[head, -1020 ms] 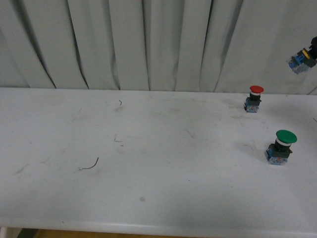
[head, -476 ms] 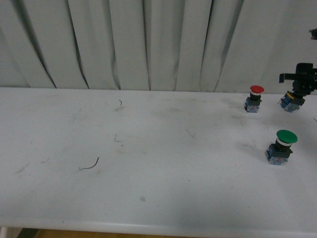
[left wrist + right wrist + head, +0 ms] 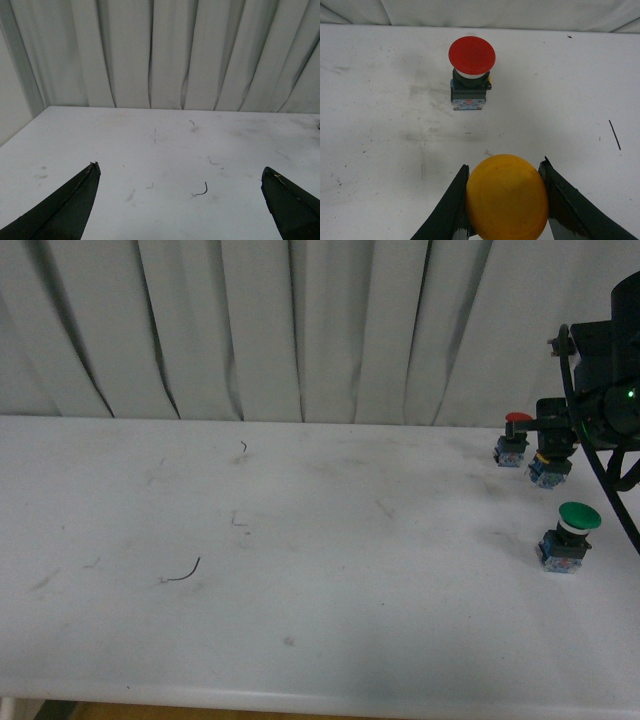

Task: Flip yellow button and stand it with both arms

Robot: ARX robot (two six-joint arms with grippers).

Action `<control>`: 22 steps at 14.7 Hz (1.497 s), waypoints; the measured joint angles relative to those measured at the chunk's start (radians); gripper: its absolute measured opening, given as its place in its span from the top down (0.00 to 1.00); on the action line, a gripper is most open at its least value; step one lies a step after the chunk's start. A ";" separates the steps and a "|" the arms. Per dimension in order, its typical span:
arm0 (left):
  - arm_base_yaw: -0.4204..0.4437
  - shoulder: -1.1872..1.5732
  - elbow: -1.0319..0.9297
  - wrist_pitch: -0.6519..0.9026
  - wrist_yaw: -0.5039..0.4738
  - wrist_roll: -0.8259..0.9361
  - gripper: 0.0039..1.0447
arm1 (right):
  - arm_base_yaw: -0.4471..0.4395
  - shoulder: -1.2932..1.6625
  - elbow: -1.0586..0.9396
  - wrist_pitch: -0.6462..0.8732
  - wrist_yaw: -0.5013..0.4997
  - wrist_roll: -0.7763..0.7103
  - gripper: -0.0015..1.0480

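At the front frame's right edge, right gripper (image 3: pixel 505 164) clamps the yellow button (image 3: pixel 549 471), axis tilted, cap up, just beside the red button (image 3: pixel 513 440); left gripper (image 3: pixel 180 168) gapes empty, well apart.

No legible text anywhere; perhaps tiny blurred print on the red button (image 3: pixel 468 95).

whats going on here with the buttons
The right gripper holds the yellow button by its cap between its fingers, low over the table beside the red button. Whether its base touches the table is unclear. The green button stands upright nearer the robot. The left gripper is open, holding nothing.
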 joint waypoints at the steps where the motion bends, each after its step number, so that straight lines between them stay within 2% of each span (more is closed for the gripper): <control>1: 0.000 0.000 0.000 0.000 0.000 0.000 0.06 | 0.010 0.011 0.012 -0.010 0.011 0.000 0.65; 4: 0.000 0.000 0.000 0.000 0.000 0.000 0.06 | 0.027 0.051 0.047 -0.018 0.052 -0.008 0.65; 17: 0.000 0.000 0.000 0.000 0.000 0.000 0.06 | 0.031 0.130 0.107 -0.044 0.085 -0.029 0.65; 18: 0.000 0.000 0.000 0.000 0.000 0.000 0.06 | 0.031 0.130 0.107 -0.045 0.082 -0.031 0.59; 19: 0.000 0.000 0.000 0.000 0.000 0.000 0.06 | 0.030 0.130 0.107 -0.045 0.079 -0.030 0.41; 22: 0.000 0.000 0.000 0.000 0.000 0.000 0.06 | 0.029 0.130 0.107 -0.046 0.068 -0.023 0.05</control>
